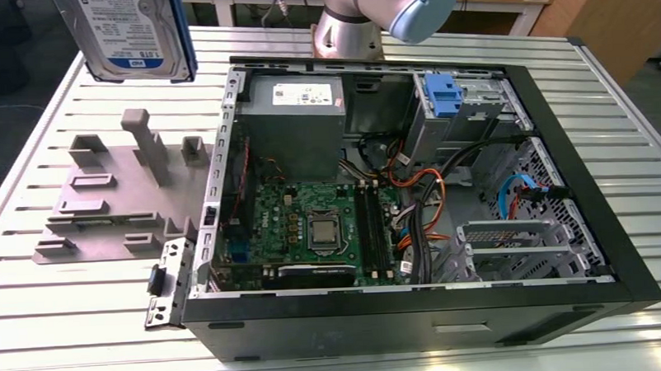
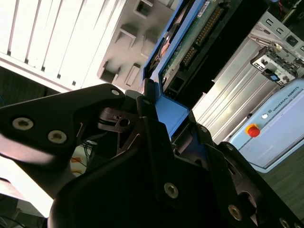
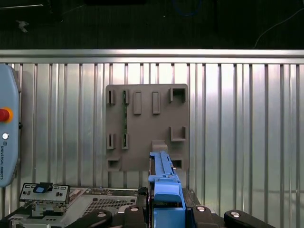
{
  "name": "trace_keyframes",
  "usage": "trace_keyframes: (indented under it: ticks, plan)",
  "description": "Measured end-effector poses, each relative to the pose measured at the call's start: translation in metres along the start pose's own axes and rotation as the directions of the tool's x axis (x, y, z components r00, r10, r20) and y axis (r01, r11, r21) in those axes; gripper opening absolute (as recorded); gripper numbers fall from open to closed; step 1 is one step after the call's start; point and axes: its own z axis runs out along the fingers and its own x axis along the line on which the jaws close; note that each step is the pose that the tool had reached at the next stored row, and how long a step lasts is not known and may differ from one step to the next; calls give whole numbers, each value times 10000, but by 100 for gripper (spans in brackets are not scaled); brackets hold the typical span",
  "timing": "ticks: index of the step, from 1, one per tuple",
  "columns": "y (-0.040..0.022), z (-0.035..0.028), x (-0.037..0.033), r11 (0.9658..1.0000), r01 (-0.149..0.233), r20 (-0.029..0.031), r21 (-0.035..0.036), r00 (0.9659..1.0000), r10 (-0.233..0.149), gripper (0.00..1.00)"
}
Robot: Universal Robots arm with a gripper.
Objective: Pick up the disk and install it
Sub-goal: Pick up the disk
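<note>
We see the black end effector [image 3: 166, 211] grasping the flat silver blue-railed metal disk [image 1: 133, 36], upper left of the exterior view, over the grey slotted plastic stand [image 1: 111, 193].

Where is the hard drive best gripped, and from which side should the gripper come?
The hard drive is flat and thin, so probably grip its blue carrier rails at one short end, coming in along its length. The gripper is clamped across that blue end now.

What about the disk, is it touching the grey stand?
Apart. The exterior view shows the disk in the air, a clear gap above the grey stand.
</note>
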Motion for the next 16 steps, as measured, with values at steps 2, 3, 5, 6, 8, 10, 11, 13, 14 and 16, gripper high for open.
trace_keyframes:
  ticks: [2,3,5,6,8,10,11,13,14,16]
  plan:
    - [-9,0,0,10000,0,0,0,10000,0,36]
    - [-14,0,0,10000,1,0,0,10000,-1,36]
    - [-21,0,0,10000,0,0,0,10000,0,36]
    - [-26,-1,0,10000,0,-1,-1,10000,0,36]
    - [-36,0,0,10000,1,0,0,10000,-1,36]
    - [-45,0,-1,10000,0,0,0,10000,0,36]
    - [-50,0,0,10000,0,0,0,10000,0,36]
    - [-61,-1,-1,10000,0,-1,-1,10000,0,36]
    - [-66,-1,-1,10000,0,-1,-1,10000,0,36]
    - [-76,0,-1,10000,0,0,0,10000,0,36]
